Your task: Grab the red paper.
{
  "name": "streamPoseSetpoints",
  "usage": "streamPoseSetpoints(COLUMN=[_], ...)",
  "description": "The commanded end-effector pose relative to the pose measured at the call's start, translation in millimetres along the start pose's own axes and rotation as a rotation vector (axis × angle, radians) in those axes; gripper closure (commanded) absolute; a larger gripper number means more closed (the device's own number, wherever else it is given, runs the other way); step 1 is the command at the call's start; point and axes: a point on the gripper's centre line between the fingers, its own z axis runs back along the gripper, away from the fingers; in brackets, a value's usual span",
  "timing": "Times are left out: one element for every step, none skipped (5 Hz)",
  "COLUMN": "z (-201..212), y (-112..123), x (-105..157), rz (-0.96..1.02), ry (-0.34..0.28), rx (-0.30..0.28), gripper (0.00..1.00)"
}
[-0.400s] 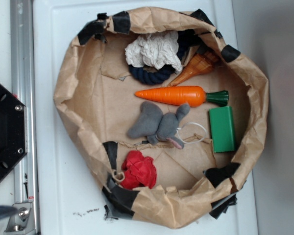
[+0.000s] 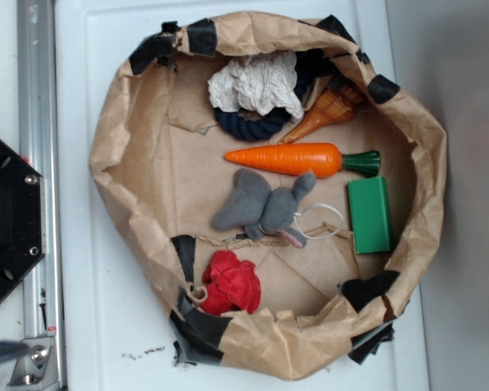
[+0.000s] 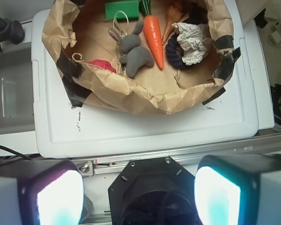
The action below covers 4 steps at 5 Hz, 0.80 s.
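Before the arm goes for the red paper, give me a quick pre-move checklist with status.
1. Target located: red paper lies inside the paper-walled bin, near its wall. ok
2. Top of target clear: nothing on it in the exterior view. ok
3. Wrist line of sight: the bin wall hides most of the red paper. not ok
4. Gripper open: pads wide apart, nothing between. ok
5. Neighbour clearance: grey plush elephant lies apart from the target. ok
6. Wall clearance for the fingers on the target's wall side. cannot tell
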Motion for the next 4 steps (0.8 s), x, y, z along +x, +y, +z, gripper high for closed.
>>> streamPoseSetpoints(z=[-72, -83, -77, -72], y=[19, 13, -12, -30], x=[92, 103, 95, 84], rz=[-0.160, 0.099, 0.395, 0.668], ry=[-0.046, 0.041, 0.256, 0.361], rx=[-0.151, -0.131, -0.262, -0.257], gripper=[0.00, 0.00, 0.00, 0.00])
